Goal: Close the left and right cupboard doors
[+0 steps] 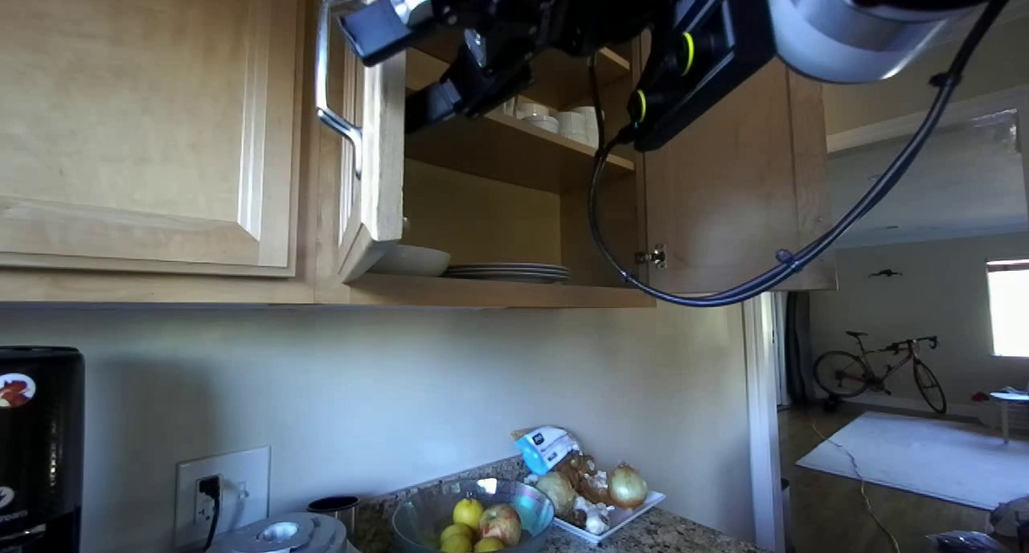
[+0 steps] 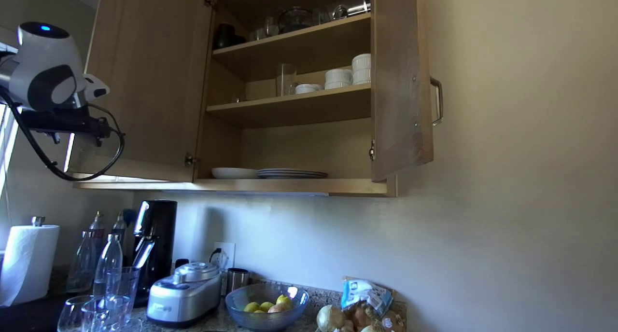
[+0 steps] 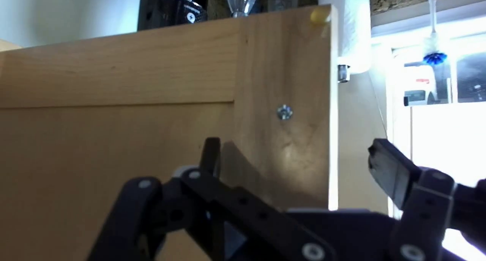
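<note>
The white robot arm (image 2: 48, 64) leans in from the left edge of an exterior view, its wrist raised by the free edge of the left cupboard door (image 2: 145, 81), a black cable (image 2: 72, 178) drooping beneath. The gripper (image 1: 390, 79), its fingers spread apart and holding nothing, straddles that open door's edge, one finger on either side; whether either touches it cannot be told. To the right, past shelves (image 2: 289, 112) of white dishes (image 2: 338, 78), the right cupboard door (image 2: 400, 76) also stands open. The left door's silver handle (image 1: 321, 67) appears only in an exterior view, as does a bicycle (image 1: 880, 370) at far right. Only an exterior view takes in the right door's bar handle (image 2: 440, 100). The wrist view alone shows a screw head (image 3: 284, 112) and yellow bumper (image 3: 320, 15) on the left door's inner face.
</note>
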